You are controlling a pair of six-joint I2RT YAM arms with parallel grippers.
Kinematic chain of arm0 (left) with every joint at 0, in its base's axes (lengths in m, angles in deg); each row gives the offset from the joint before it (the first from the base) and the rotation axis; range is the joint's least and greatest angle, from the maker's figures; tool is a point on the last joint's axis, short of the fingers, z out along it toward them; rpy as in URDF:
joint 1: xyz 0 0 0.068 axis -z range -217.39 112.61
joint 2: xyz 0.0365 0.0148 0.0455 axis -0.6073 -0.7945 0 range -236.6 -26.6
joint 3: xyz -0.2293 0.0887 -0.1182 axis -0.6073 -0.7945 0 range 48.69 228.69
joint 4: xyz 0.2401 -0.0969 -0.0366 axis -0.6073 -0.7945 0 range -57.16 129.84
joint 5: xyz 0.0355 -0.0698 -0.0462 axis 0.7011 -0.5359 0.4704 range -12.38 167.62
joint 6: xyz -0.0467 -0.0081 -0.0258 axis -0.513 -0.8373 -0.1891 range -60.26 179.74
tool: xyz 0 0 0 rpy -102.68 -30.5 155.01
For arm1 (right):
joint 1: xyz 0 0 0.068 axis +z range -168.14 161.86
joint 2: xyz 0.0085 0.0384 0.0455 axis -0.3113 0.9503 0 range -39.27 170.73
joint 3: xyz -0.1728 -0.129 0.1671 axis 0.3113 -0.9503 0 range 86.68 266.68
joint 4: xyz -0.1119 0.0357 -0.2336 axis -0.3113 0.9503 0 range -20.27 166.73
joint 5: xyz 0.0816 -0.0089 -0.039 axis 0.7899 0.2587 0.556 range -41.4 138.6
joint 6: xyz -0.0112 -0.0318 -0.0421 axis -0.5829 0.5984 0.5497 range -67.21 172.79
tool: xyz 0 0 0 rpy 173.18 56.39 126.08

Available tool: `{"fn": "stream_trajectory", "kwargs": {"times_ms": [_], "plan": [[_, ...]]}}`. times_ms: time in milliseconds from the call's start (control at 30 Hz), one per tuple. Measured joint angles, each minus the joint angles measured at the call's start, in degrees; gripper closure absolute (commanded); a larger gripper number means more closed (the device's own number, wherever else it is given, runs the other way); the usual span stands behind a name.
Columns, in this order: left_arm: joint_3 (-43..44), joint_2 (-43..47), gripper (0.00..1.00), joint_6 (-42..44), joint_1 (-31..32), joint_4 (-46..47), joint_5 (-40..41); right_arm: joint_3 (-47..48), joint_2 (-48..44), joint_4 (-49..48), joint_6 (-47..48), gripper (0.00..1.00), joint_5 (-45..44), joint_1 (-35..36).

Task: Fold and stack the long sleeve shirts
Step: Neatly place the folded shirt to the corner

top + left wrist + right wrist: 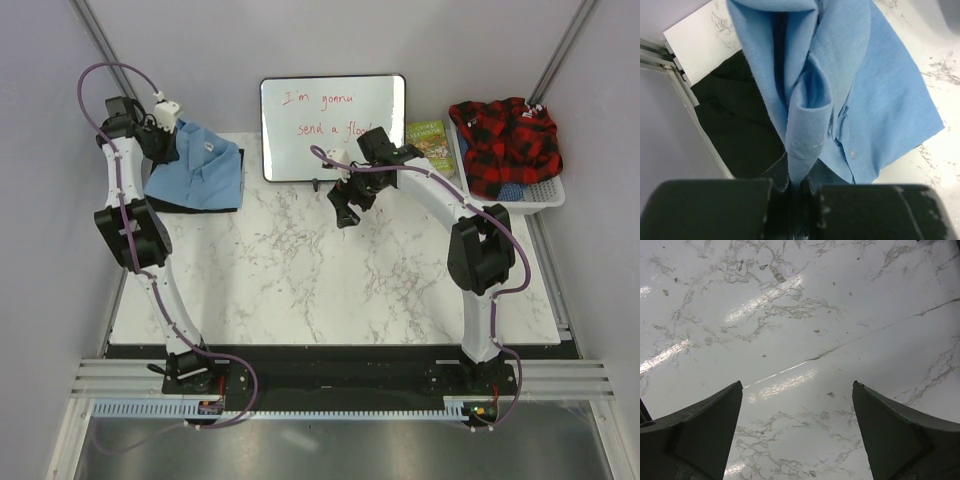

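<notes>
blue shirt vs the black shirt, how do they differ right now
The blue shirt lies on top; the black shirt sits underneath, mostly hidden. The left tool pinches a raised fold of the blue shirt; the black shirt lies flat, untouched. Both are at the table's far left corner.

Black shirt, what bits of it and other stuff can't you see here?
Plain black cloth shirt: top and left wrist views, mostly covered by the light blue cloth shirt.
Whiteboard's red writing: top view, last word blocked by the right arm.

Left hand (pixel 795 196) pinched tight, right hand (pixel 797 390) spread wide
</notes>
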Motion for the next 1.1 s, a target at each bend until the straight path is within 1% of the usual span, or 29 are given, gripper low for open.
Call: {"fn": "stream_trajectory", "kwargs": {"times_ms": [67,100,167,200,233,400,567,667,800,933,1100], "plan": [[0.02,-0.94,0.63,0.22,-0.2,0.55,0.37,0.0,0.02,0.04,0.0,0.02,-0.02,-0.04],[0.04,-1.27,0.47,0.46,-0.35,0.79,0.83,0.0,0.02,0.09,0.0,0.02,0.0,-0.04],[0.44,-2.12,0.24,-0.13,-0.87,2.27,2.27,0.0,0.02,0.15,0.0,0.02,0.0,-0.04],[0.66,-2.36,0.08,-0.44,-1.22,3.04,2.97,0.0,0.02,0.17,0.0,0.02,0.0,-0.04],[0.96,-2.56,0.01,-0.48,-1.55,3.54,3.54,0.0,0.04,0.2,0.0,0.02,0.0,-0.04],[4.96,-2.38,0.01,-3.28,-3.98,6.97,5.57,0.0,0.02,0.35,-0.02,0.02,0.02,-0.09],[5.46,1.11,0.01,-5.16,-5.55,9.62,6.1,0.0,0.02,0.37,-0.07,0.02,0.28,-0.26],[3.82,5.27,0.01,-6.23,-5.73,10.32,5.25,0.0,0.02,0.37,-0.26,0.02,0.5,-0.37],[-0.83,12.33,0.01,-8.35,-4.94,8.96,2.6,0.04,-0.07,0.37,-1.16,0.02,0.74,-0.61],[-7.19,20.06,0.01,-10.49,-0.35,5.79,3.37,0.11,-1.62,0.31,-3.74,0.02,1.11,-1.99],[-19.43,29.86,0.01,-14.93,12.24,3.8,5.49,-1.4,-8.68,-1.99,-8.41,0.02,1.42,-7.28]]}}
